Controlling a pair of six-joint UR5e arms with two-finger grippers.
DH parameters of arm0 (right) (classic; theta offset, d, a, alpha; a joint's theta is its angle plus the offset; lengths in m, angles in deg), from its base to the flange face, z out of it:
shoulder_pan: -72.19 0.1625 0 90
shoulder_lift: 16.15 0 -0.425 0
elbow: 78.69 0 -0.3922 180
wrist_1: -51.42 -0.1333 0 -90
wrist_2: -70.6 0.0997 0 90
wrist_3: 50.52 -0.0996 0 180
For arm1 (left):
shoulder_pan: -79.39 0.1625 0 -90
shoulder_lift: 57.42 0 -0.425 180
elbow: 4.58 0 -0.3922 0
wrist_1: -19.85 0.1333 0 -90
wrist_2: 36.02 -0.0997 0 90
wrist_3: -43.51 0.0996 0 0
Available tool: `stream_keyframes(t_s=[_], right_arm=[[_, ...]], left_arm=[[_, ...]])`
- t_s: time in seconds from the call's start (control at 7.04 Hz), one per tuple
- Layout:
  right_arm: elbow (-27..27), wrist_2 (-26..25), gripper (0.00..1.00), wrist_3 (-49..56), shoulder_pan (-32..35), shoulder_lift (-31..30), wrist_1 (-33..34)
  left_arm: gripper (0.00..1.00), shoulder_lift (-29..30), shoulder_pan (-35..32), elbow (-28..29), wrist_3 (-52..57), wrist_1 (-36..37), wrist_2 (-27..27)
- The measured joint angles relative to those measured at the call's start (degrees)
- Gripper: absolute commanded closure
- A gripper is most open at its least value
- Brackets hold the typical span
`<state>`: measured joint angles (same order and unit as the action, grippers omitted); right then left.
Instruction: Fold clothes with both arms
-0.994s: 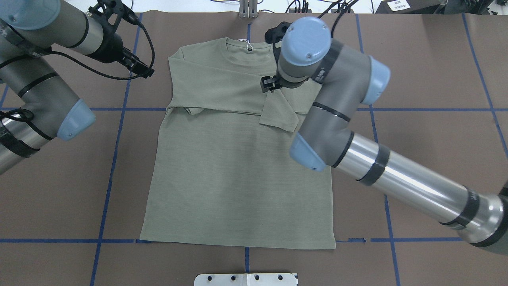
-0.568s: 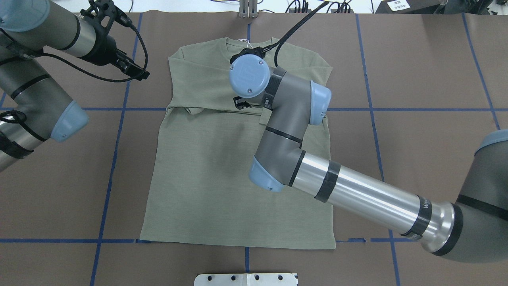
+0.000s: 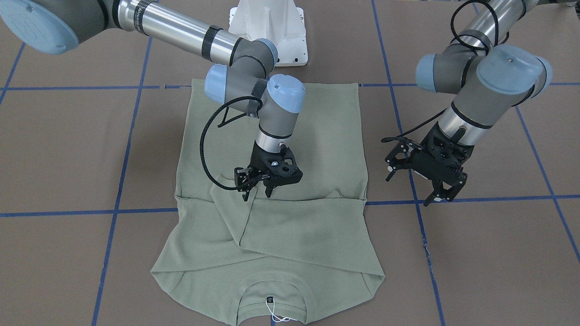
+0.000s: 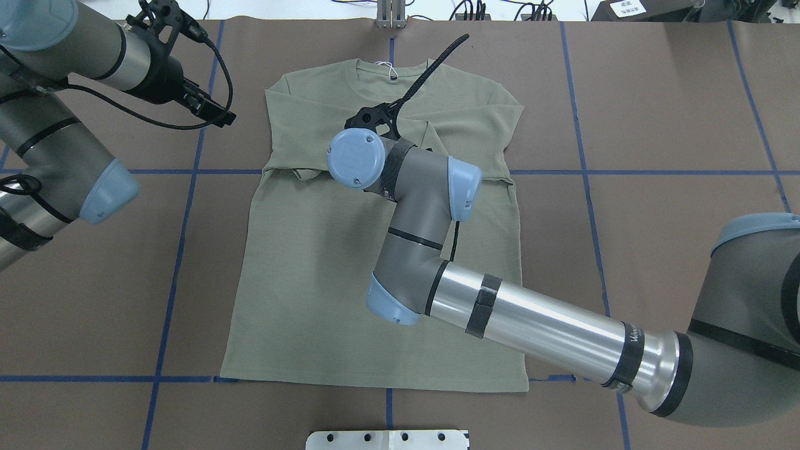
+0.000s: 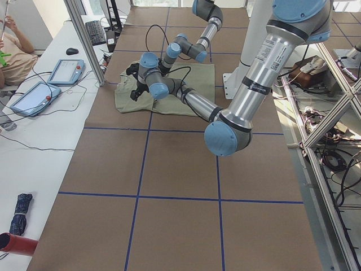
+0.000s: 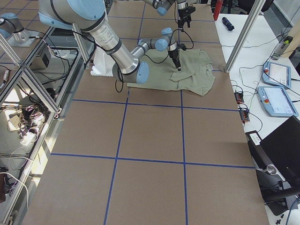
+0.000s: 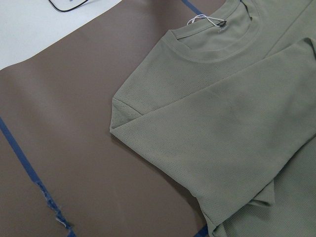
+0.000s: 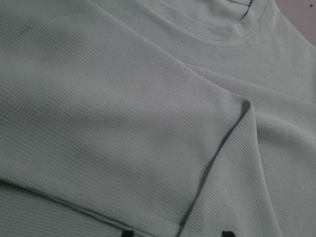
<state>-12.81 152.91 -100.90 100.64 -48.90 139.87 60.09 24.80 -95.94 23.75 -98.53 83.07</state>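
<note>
**Shirt flat on table, right pincer open over folded sleeve**

We see the sage-green shirt [image 3: 317, 136] lying flat on the brown table cover [image 3: 68, 149]. Its hem is toward the white base pedestal [image 3: 267, 22] and its collar is at the far side from the robot. Both sleeves are folded in over the chest. One sleeve [image 3: 308, 217] runs straight across, and the other sleeve [image 3: 229, 210] angles over it, with its cuff ending under the right arm's tool.

The right gripper [image 3: 257, 194] points down just above that cuff. Its fingers are spread, and in the wrist view both tips sit apart with the cloth lying flat between them, so we read nothing as pinched.

The left gripper [image 3: 411, 188] hangs over bare table just beside the shirt's edge, near a blue tape line [image 3: 498, 198]. Its jaws are apart and hold nothing.

For writing, the small dark neck label [image 3: 270, 299] with white string [image 3: 278, 314] sits inside the collar, but its text is too small to read. The white lettering on the right arm's black band [image 4: 634, 334] is also unreadable.
</note>
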Motion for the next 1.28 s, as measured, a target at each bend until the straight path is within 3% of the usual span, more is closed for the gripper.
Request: stream_keyframes(t_s=[0.43,0.57,0.85,0.99,1.28], right_arm=[[-0.04,-0.29,0.41,0.04,-0.78,0.09,1.57],[-0.05,-0.30,0.52,0.02,-1.01,0.00,1.64],[-0.02,-0.31,0.61,0.07,-1.16,-0.04,2.40],[0.06,-0.30,0.72,0.09,-1.19,0.06,3.19],[0.11,-0.31,0.76,0.10,-1.20,0.06,3.68]], left_arm=[[0.00,-0.11,0.08,-0.11,-1.02,-0.01,0.00],[0.00,-0.14,0.09,-0.13,-1.14,-0.01,0.00],[0.00,-0.17,0.09,-0.13,-1.23,-0.01,0.00],[0.00,-0.17,0.09,-0.13,-1.24,-0.01,0.00],[0.00,-0.18,0.09,-0.13,-1.24,-0.01,0.00]])
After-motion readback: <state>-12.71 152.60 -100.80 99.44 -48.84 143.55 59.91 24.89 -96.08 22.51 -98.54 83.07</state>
